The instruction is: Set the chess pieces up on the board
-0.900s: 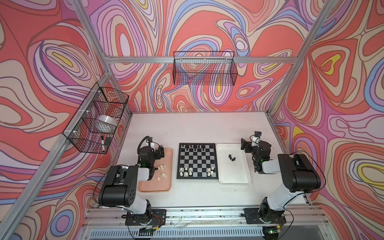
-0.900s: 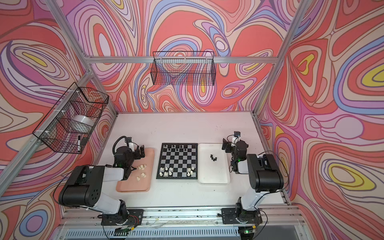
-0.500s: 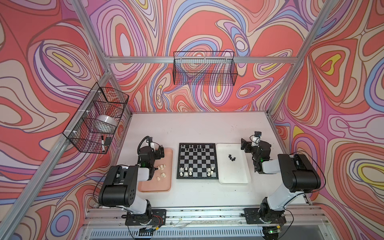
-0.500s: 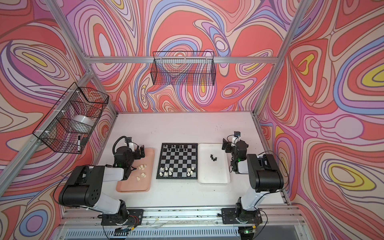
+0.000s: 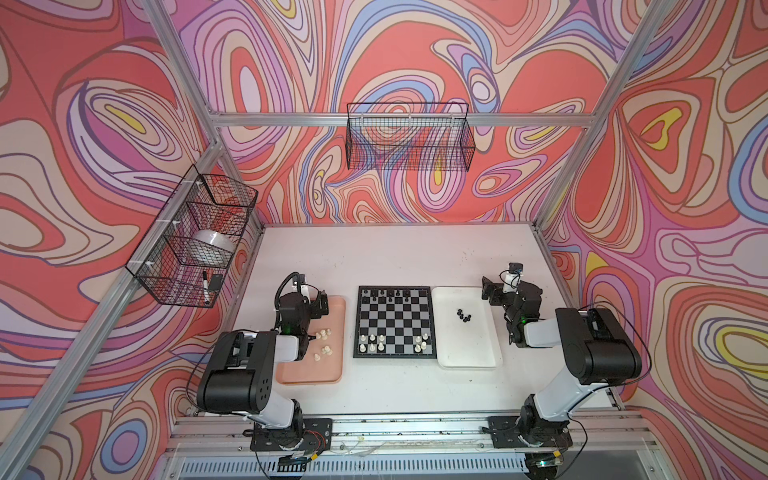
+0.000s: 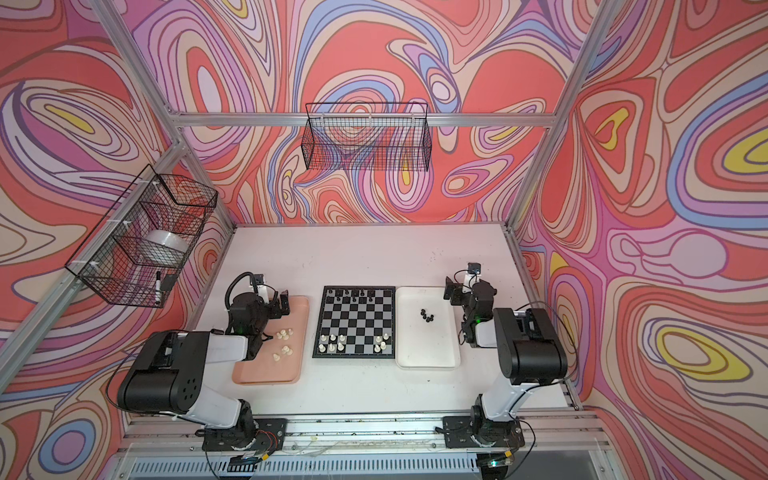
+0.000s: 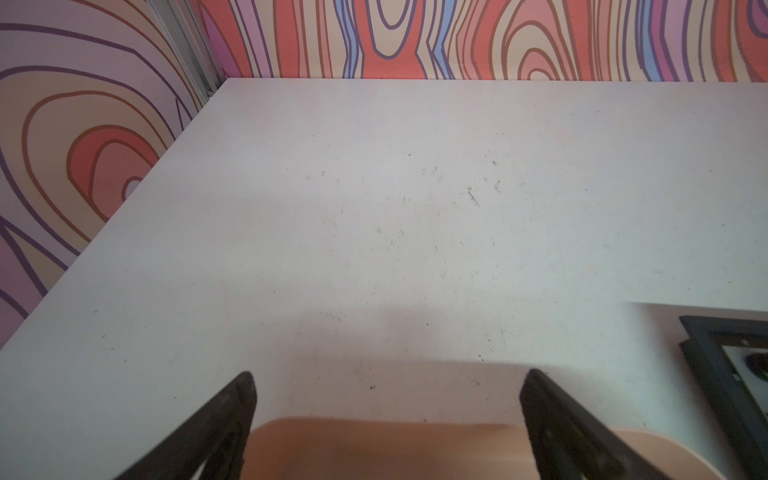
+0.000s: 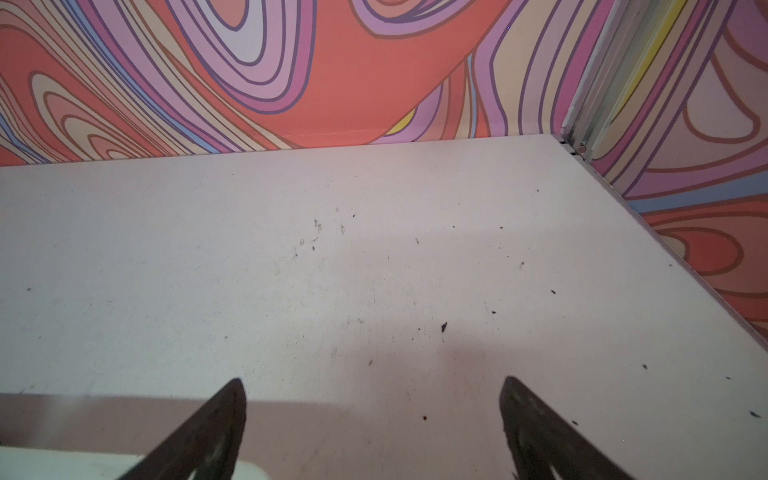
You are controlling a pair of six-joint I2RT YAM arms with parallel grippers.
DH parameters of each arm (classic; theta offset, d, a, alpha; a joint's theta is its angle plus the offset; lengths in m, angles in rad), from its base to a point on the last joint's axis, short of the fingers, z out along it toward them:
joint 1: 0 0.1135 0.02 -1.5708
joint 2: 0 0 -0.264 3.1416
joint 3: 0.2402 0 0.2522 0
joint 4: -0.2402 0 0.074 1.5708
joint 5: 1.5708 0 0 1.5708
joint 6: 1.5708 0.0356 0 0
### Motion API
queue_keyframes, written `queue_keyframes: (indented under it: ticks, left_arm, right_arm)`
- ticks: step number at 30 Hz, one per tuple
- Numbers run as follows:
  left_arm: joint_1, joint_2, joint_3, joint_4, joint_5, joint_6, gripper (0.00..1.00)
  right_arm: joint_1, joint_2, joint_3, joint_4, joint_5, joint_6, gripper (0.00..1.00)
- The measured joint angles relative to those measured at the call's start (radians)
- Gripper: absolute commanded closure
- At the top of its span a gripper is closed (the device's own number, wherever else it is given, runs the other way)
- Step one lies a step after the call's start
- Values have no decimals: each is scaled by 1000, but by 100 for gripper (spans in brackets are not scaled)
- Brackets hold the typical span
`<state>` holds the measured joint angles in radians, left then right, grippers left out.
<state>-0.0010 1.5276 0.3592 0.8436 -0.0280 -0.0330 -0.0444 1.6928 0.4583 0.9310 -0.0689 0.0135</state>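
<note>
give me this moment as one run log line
left pincer open, empty | right pincer open, empty | board partly set | loose cream pieces on pink tray | loose black pieces on white tray

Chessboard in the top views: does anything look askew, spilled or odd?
Nothing looks spilled or damaged. The chessboard sits straight between the pink tray and white tray. Only oddity: its white pieces cluster at both near corners, middle squares bare.
</note>
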Motion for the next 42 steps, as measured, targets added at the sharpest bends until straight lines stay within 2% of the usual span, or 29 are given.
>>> queue_keyframes:
  ticks: [42]
  left_arm:
    - [0,0,6,3,25,14,0]
  right_arm:
    - [0,-9,10,-31,-5,3,2]
